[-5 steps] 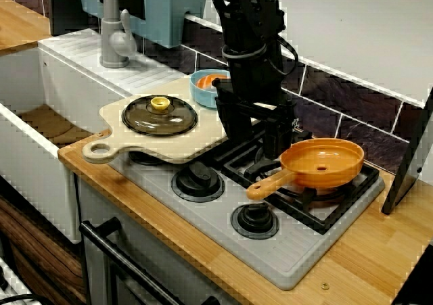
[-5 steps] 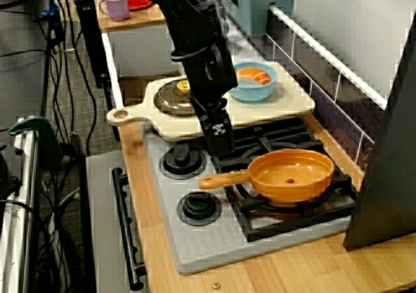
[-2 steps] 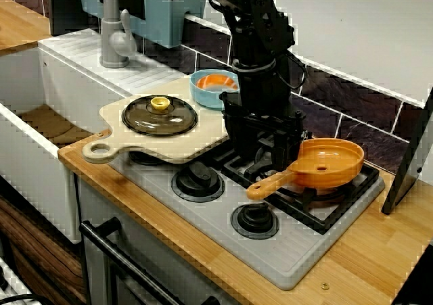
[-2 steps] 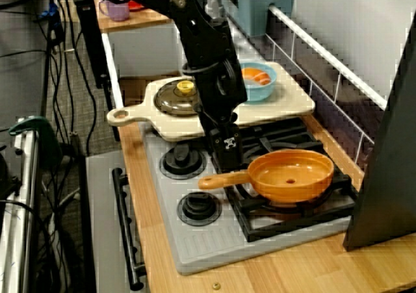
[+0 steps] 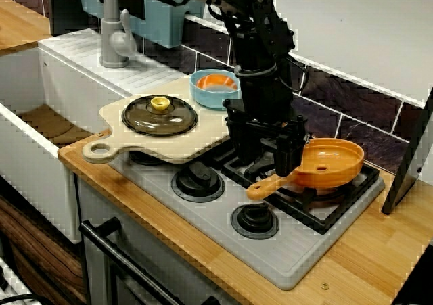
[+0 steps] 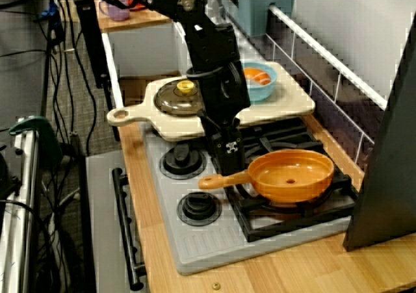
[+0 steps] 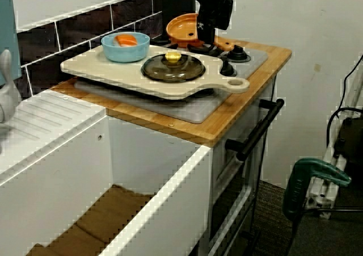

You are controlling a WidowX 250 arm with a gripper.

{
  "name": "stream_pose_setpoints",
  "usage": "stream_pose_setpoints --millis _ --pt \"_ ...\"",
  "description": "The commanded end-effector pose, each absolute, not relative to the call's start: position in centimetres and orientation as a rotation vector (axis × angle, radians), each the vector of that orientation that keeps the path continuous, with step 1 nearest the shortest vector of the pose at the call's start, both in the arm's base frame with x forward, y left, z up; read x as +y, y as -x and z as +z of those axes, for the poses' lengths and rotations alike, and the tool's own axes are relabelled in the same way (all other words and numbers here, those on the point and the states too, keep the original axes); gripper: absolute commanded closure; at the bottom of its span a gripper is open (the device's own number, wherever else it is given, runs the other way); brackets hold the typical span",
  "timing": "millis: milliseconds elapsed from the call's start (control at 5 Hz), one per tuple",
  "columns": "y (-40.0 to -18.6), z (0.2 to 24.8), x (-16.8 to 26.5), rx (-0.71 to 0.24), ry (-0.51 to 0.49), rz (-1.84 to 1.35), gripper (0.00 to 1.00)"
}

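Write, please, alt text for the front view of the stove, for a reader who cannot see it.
A black robot arm's open claw hangs just above the handle of an orange frying pan on the stove. Left of it, a pale cutting board carries a dark glass lid and a blue bowl.

There is one orange pan (image 5: 323, 164) on the right and one gripper (image 5: 267, 168) beside it. Two black stove knobs show along the near edge: the left knob (image 5: 199, 176) and the right knob (image 5: 256, 218). There is one cutting board (image 5: 203, 126), one glass lid (image 5: 160, 115), one blue bowl (image 5: 215, 88) with one orange piece (image 5: 218, 82), and one grey tap (image 5: 115, 34) far left.
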State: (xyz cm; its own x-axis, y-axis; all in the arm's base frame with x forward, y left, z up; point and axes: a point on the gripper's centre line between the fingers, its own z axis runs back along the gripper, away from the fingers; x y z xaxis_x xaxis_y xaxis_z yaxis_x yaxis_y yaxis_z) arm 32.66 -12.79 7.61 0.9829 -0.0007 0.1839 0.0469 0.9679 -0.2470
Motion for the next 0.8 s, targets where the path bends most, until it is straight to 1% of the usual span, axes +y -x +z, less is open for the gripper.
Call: stream_pose_setpoints --millis 0,400,600 --pt "-32.5 8.2 -13.6 -0.236 0.263 -0.031 0.0" --pt "-31.6 7.6 -14.5 -0.237 0.267 -0.051 0.0" --pt "-31.2 6.8 -14.9 -0.236 0.255 -0.045 0.0"
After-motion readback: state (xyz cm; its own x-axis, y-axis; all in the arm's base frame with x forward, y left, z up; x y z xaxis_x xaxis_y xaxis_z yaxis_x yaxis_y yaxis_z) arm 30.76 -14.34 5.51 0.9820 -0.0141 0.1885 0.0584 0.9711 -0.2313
